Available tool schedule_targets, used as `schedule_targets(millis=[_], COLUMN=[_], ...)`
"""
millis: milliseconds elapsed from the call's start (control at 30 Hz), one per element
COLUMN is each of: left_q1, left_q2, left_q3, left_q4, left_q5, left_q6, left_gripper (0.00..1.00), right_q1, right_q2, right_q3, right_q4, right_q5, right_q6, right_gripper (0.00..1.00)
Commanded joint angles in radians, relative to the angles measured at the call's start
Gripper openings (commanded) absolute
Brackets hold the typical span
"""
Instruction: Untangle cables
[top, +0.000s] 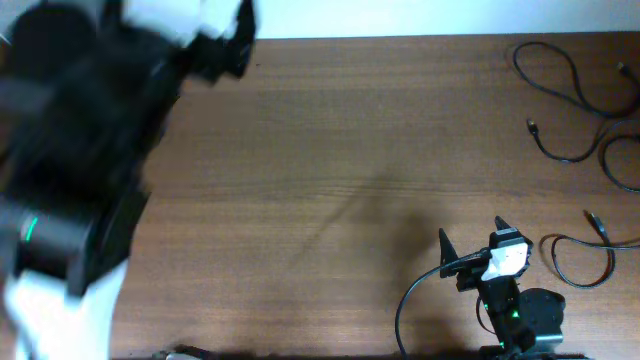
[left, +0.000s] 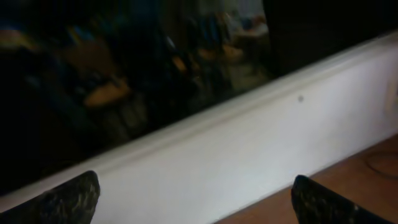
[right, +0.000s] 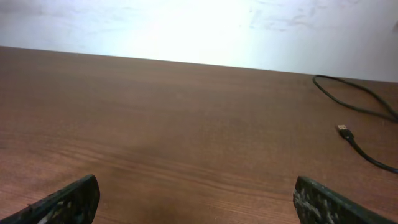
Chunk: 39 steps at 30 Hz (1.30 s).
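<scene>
**Both hands open, the cords off toward the right edge**

From overhead, we see the thin black flexible cords with small metal plugs (top: 560, 158) lying in loose loops along the right edge of the brown wooden bench (top: 330, 150), from the far right corner down toward the near one. The right hand (top: 470, 238) sits by the near edge, fingers spread wide and empty, with the nearest loop just beside it on the right-edge side. The left arm (top: 70, 190) is a blur over the left edge, well apart from the cords.

In the left wrist view, the left hand (left: 196, 183) is spread wide and holds nothing. It faces a white wall (left: 249, 143), and a bit of cord shows at the right edge.

In the right wrist view, a metal plug (right: 342, 130) and its cord lie ahead and to the right of the open hand. We judge the reach to be the step in hand. We would swing toward the right edge, settle on a single strand away from any crossing, and close gently so that the loop slides free instead of tightening.
</scene>
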Motion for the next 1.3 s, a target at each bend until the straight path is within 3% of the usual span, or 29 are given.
schedule_targets(millis=[0,133,200,333,500,633,800,933,1267], left_q1=[0.079,0.15,0.169,0.216,0.255,0.261,0.263,0.263,0.263], left_q2=[-0.244,-0.662,-0.834,-1.138,-1.359,-1.361,-1.361,-1.361,-1.36], left_q3=[-0.392,-1.118,-1.374,-1.74,-1.985,-2.026,-2.026,-2.026,-2.026], left_q4=[0.235,0.816,0.98,1.088,1.085,0.959,0.554,0.555,0.555], left_q5=[0.09,0.199,0.203,0.203,0.203,0.188,0.151,0.088,0.089], left_q6=[0.04,0.04,0.04,0.04,0.04,0.041,0.04,0.037,0.037], left_gripper=[0.99,0.99,0.99,0.99,0.99,0.99,0.99,0.99,0.99], right_q1=[-0.002,-0.002,-0.002,-0.002,-0.002,-0.002,-0.002,-0.002,-0.002], right_q2=[-0.008,-0.008,-0.008,-0.008,-0.008,-0.008,-0.008,-0.008,-0.008], right_q3=[-0.004,-0.004,-0.004,-0.004,-0.004,-0.004,-0.004,-0.004,-0.004], right_q4=[-0.008,-0.008,-0.008,-0.008,-0.008,-0.008,-0.008,-0.008,-0.008], right_q5=[-0.006,-0.006,-0.006,-0.006,-0.006,-0.006,-0.006,-0.006,-0.006], right_q6=[-0.005,-0.005,-0.005,-0.005,-0.005,-0.005,-0.005,-0.005,-0.005], right_gripper=[0.99,0.99,0.99,0.99,0.99,0.99,0.99,0.99,0.99])
